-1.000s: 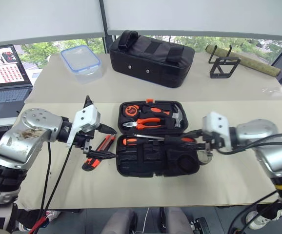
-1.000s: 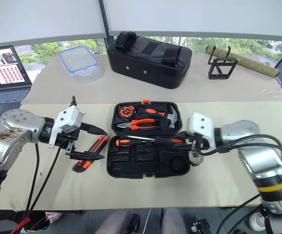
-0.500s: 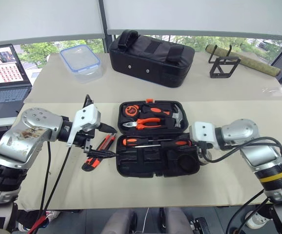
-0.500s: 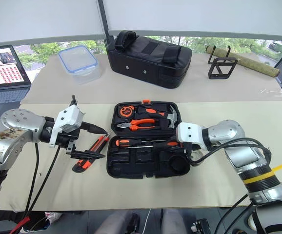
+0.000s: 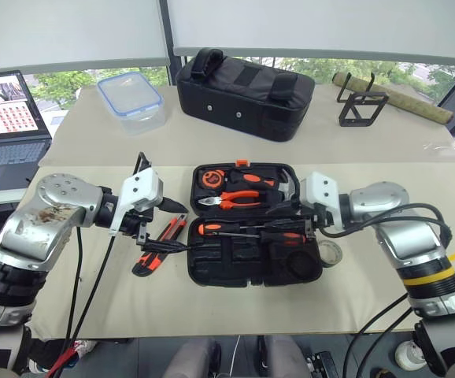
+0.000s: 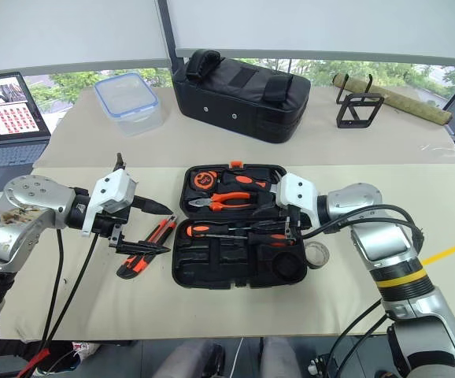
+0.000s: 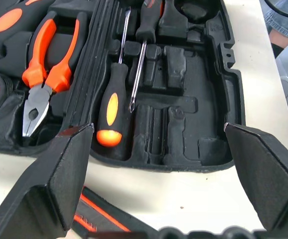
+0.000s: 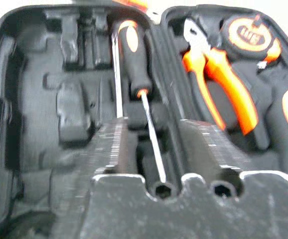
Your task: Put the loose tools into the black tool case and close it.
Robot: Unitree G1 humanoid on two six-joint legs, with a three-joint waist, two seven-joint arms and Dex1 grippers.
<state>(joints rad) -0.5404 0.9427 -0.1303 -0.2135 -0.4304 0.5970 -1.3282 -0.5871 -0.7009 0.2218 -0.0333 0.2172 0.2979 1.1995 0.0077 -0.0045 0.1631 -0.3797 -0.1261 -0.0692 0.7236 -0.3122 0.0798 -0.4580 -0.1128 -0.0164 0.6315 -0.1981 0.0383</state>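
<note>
worktop (image 5: 385, 291), beige, carries everything. black fabric bag (image 5: 243, 93) sits at the far edge, middle. laptop (image 5: 7, 118) at the far left edge, partly off frame. clear plastic box with blue rim (image 5: 131, 101) just left of the bag. black wire stand (image 5: 361, 108) and a rolled mat (image 5: 401, 98) toward the far right corner.

tool case (image 5: 255, 268) lies open at the worktop centre, lid half on the far side. lid half holds pliers (image 5: 239, 199), tape measure (image 5: 212, 178) and hammer (image 5: 287, 189). near half holds two screwdrivers side by side in the row next to the hinge: one (image 5: 223, 229) with its handle at the left, the other (image 5: 282, 233) with its handle at the right. remaining recesses in the near half look empty.

utility knife (image 5: 158, 246) lies on the worktop just left of the case, angled. tape roll (image 5: 329, 253) lies on the worktop just right of the case's near half.

left end effector (image 5: 172, 228) hovers over the knife at the case's left edge, jaws wide apart, nothing between them. right end effector (image 6: 284, 224) is over the right end of the screwdriver row, jaws close together; can't tell if it grips the right screwdriver's handle or just sits over it.
</note>
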